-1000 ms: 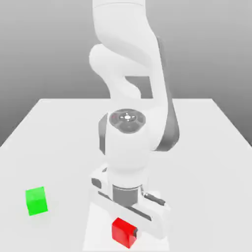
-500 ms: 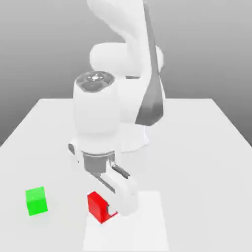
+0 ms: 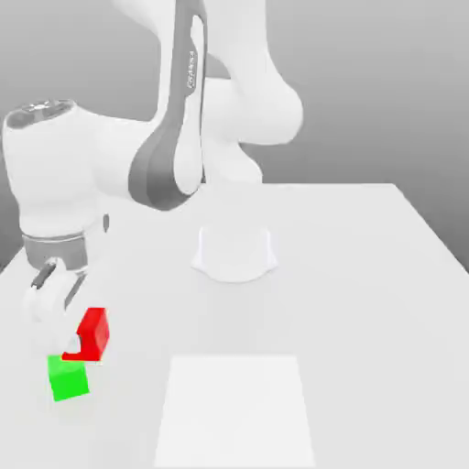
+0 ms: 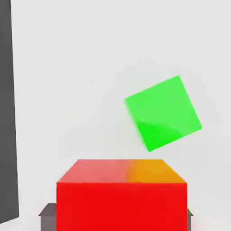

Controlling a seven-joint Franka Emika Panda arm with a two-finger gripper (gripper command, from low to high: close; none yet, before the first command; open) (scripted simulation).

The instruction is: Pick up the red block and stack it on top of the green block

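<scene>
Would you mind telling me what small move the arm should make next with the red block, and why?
Probably a short sideways shift to centre the red block over the green block, then lower it. The hand holds the red block clamped above the table, but in the hand view the green block sits off to one side of the red one, not directly beneath it.

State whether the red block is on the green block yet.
Not yet. The red block hangs in the shut claw, raised just above the green block.

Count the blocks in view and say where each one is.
2. The red block is held in the shut gripper, just above the table. The green block rests on the table, below it.
</scene>
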